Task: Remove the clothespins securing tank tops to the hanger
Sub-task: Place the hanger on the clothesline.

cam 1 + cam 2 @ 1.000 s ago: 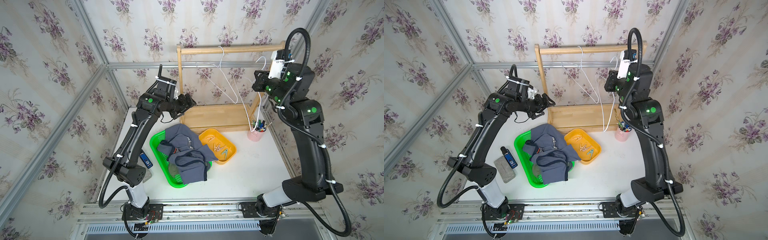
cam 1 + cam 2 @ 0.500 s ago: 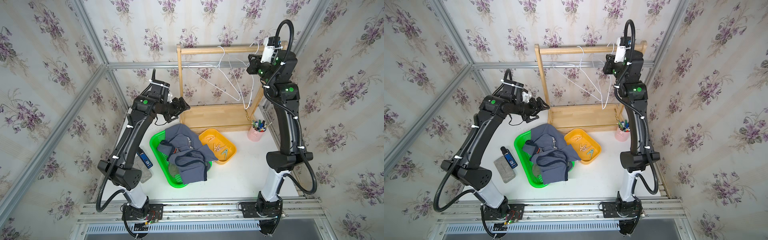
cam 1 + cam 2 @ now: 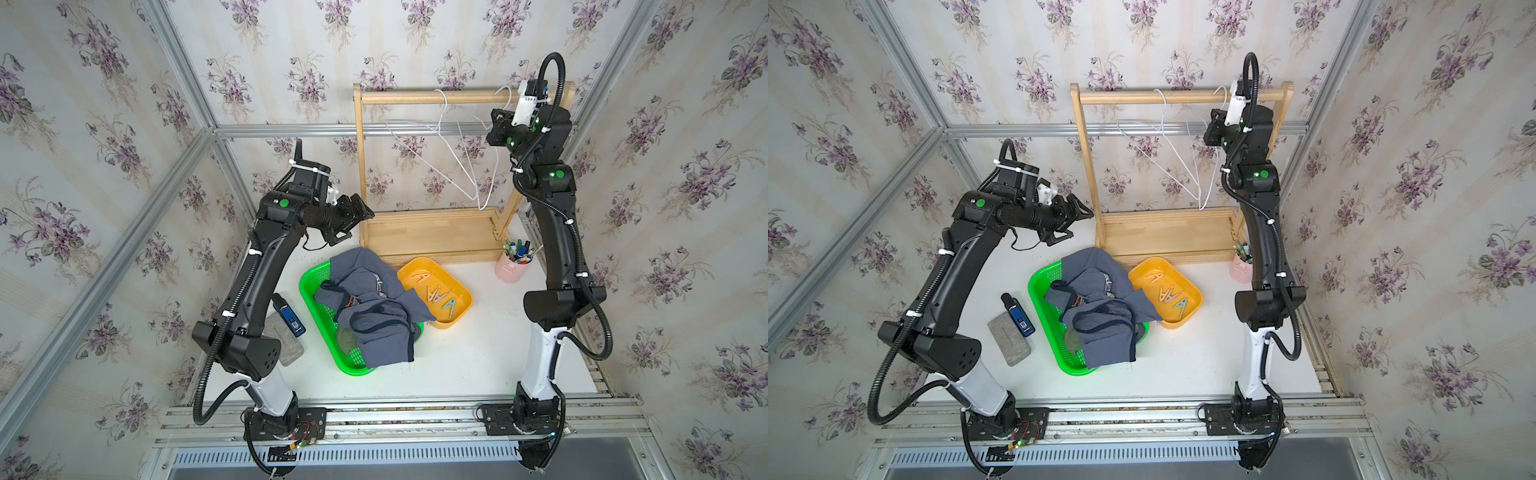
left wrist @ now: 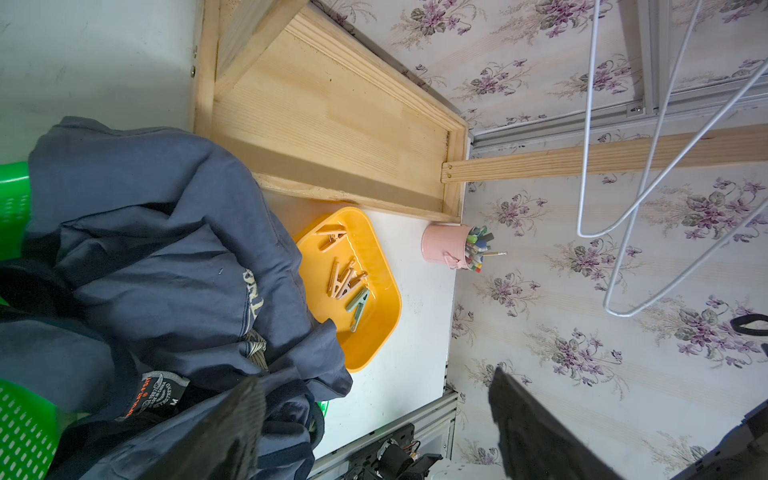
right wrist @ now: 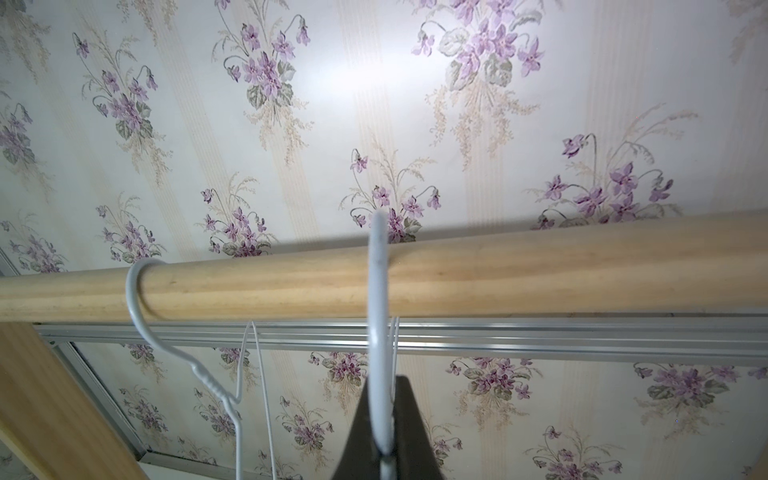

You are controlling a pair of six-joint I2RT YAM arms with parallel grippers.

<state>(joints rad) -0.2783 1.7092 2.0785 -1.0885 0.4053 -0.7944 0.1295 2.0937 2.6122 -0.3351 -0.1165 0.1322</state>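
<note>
Now the right gripper, fingers clamped on the bare hanger, is holding it up at the rod. The left gripper hangs wide open. Both tank tops lie in the green basket mid-tabletop, and the clothespins are in the yellow tray, so unpinning looks done.

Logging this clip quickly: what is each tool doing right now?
Left tool: open, empty.
Right tool: closed on the white wire hanger held up at the wooden rod.
</note>
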